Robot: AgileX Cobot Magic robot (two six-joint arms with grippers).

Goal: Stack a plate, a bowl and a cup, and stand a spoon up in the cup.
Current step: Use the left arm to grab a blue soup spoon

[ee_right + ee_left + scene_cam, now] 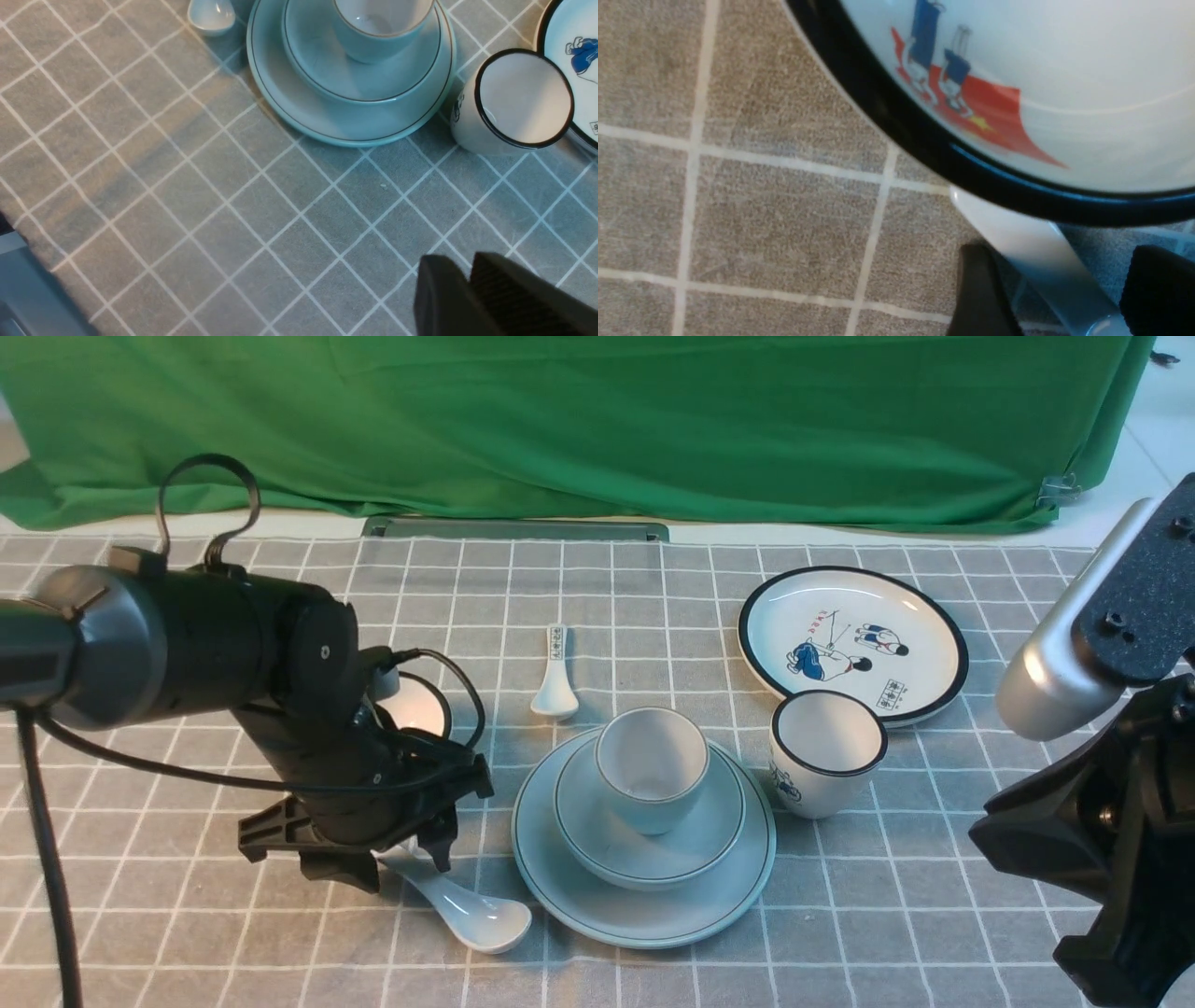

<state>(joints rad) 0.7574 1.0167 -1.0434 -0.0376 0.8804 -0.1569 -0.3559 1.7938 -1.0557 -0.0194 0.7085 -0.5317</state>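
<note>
Spoon point(474, 914) looks plain, glossy and white, with a rounded bowl.

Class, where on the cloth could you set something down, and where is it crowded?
Bare cloth lies nearer the robot than the plain plate. Crowded: between that plate and the black-rimmed cup, and around the larger spoon.

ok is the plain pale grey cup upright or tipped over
Upright: the plain pale grey ceramic cup stands in the bowl, mouth up.

Cloth point(840, 933) — grey, white grid; curtain point(597, 429) — plain green; spoon point(484, 919) — glossy white.
</note>
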